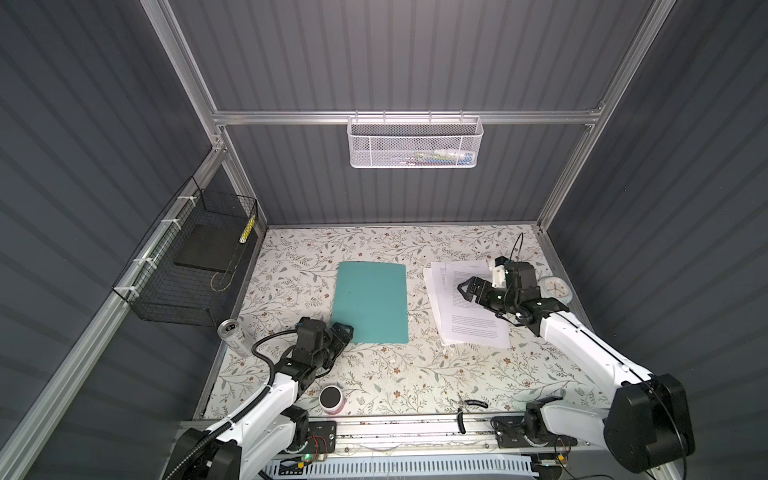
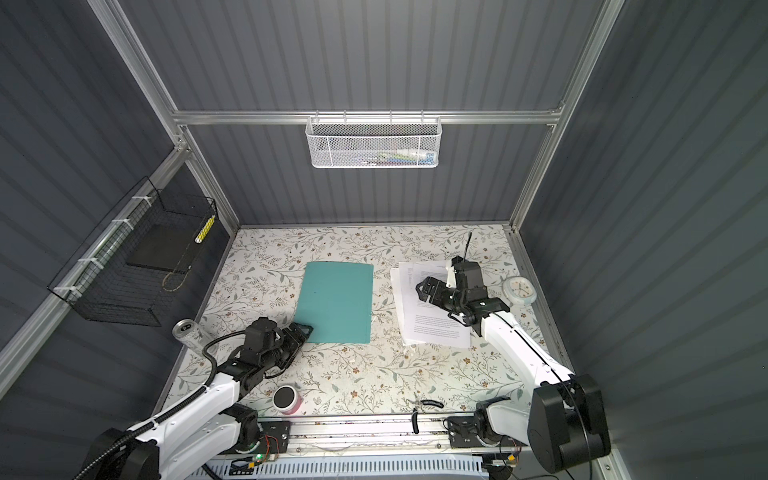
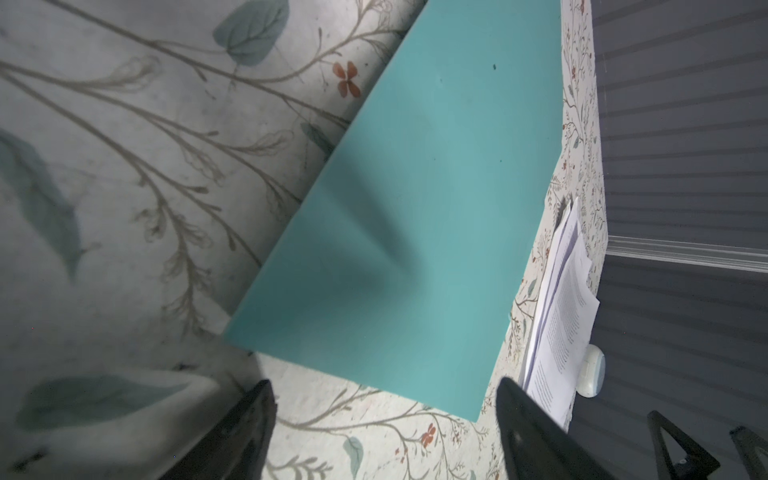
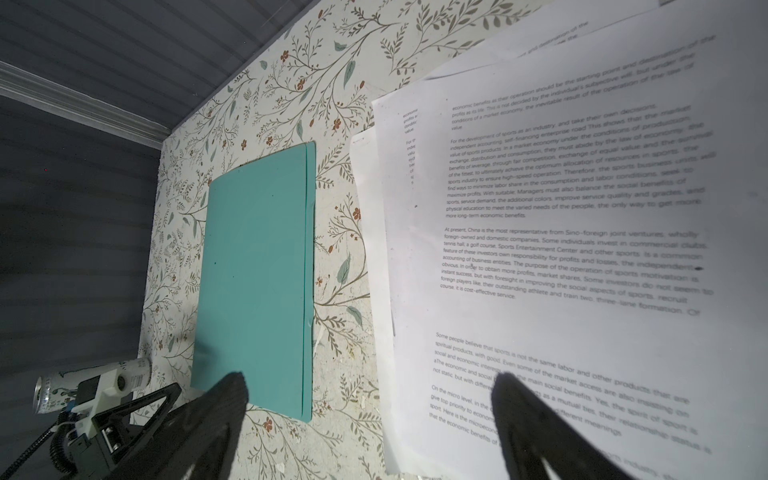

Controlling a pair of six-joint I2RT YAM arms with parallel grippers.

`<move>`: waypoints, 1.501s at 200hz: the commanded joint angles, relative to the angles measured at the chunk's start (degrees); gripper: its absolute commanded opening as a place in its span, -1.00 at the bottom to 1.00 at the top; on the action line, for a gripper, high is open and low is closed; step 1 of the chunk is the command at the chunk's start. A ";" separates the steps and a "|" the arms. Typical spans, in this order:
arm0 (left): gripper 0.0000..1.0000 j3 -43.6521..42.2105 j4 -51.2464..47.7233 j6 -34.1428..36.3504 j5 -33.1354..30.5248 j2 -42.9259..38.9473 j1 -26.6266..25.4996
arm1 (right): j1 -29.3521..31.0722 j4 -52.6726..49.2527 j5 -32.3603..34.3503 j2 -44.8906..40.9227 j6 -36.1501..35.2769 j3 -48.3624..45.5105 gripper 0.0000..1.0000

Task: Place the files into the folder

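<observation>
While the folder (image 1: pixel 372 305) lies shut and flat mid-table, I read this as the very start: nothing is filed yet, and the cover has to come up first. Starting at the left, a drink can (image 1: pixel 232 334) sits by the table's edge, just left of my left arm's wrist, so I have little room to swing out that way. My left gripper (image 1: pixel 345 330) sits low at the folder's near left corner, jaws apart and nothing between them. In the left wrist view that corner lies just ahead of the fingertips (image 3: pixel 253 415), and I cannot tell whether they touch it. Next, I judge, a finger must slip under whichever edge parts and pinch only the top leaf, which is thin and lies close against the table. Right of the folder comes a bare strip of tablecloth, then the files (image 1: pixel 465 320), a loosely fanned stack of printed sheets with their edges out of line. In the right wrist view the folder's edge toward the sheets shows two layers, so that may be the opening side. My right gripper (image 1: pixel 464 289) hovers above the stack, jaws wide, holding nothing. A small white clock (image 1: pixel 555 289) sits just beyond the stack by the right wall, so I would slide the sheets leftward over the open strip.
</observation>
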 commanded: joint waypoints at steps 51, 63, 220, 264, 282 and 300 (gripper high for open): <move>0.60 -3.26 7.92 -2.87 -2.10 -0.71 -0.18 | 0.24 2.09 -1.60 -0.13 -0.16 -2.17 0.87; 0.59 -3.62 8.32 -3.22 -2.58 -0.65 -0.16 | 0.24 2.27 -1.75 -0.04 -0.20 -2.38 0.87; 0.50 -7.33 22.19 -4.32 -6.18 4.35 -0.18 | 0.24 3.18 -2.03 0.57 -1.48 -2.45 0.88; 0.44 -8.64 30.34 -5.23 -5.23 9.08 -0.18 | 0.24 3.55 -4.58 1.72 -1.52 -2.20 0.88; 0.41 -8.88 33.34 -5.48 -5.32 11.61 -0.17 | 0.24 4.04 -4.85 1.72 -1.50 -2.63 0.88; 0.38 -8.88 36.35 -5.69 -5.17 13.92 -0.18 | 0.24 3.96 -5.05 1.64 -1.73 -2.81 0.88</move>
